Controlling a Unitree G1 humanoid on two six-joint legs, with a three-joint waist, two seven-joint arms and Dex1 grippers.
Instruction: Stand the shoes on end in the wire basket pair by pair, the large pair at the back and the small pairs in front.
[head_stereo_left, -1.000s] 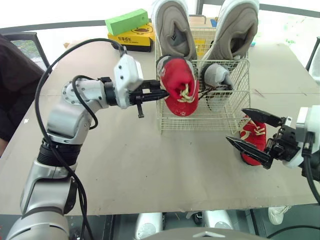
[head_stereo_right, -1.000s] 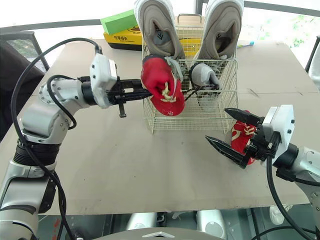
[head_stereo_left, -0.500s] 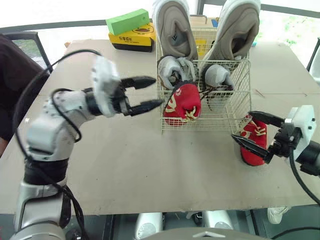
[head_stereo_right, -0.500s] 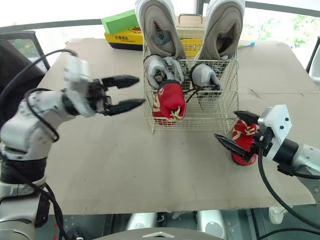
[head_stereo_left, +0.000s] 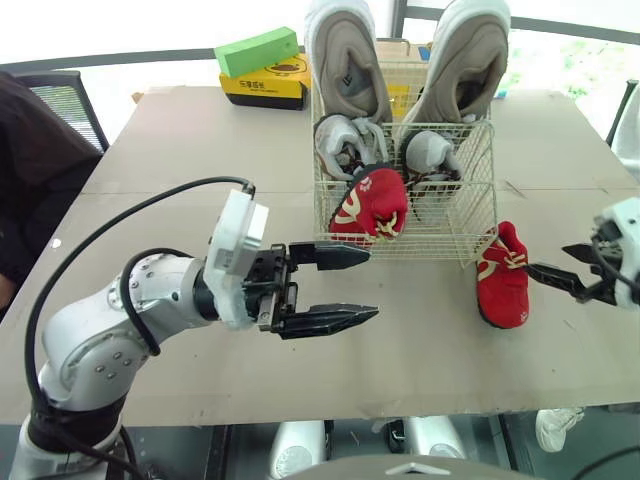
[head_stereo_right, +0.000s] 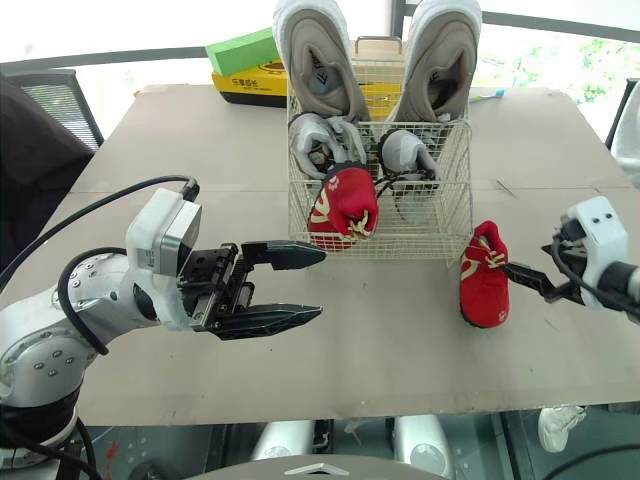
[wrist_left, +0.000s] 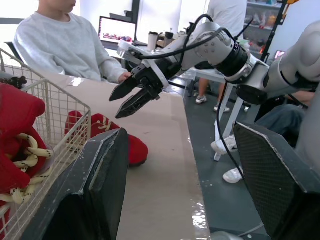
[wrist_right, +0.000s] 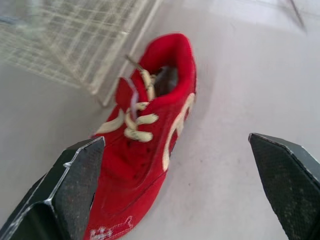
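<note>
The wire basket (head_stereo_left: 452, 226) stands at the table's far middle. Two large grey shoes (head_stereo_left: 345, 55) stand on end at its back, with two small grey shoes (head_stereo_left: 338, 146) in front of them. One small red shoe (head_stereo_left: 370, 205) rests in the basket's front left. Its mate, the other red shoe (head_stereo_left: 503, 276), lies on the table just right of the basket. My left gripper (head_stereo_left: 371, 284) is open and empty, in front of the basket and well short of it. My right gripper (wrist_right: 175, 140) is open, close at the right side of the loose red shoe (wrist_right: 145, 135).
A green box (head_stereo_left: 257, 50) lies on a yellow box (head_stereo_left: 265, 82) at the far left of the basket. A dark chair (head_stereo_left: 35, 160) stands off the table's left side. In the left wrist view a person in a grey sweater (wrist_left: 65, 45) sits beyond the table.
My left gripper opened, let the red shoe drop into the basket's front left, and drew back toward the table's front. My right gripper moved to the right and down, close beside the loose red shoe.
</note>
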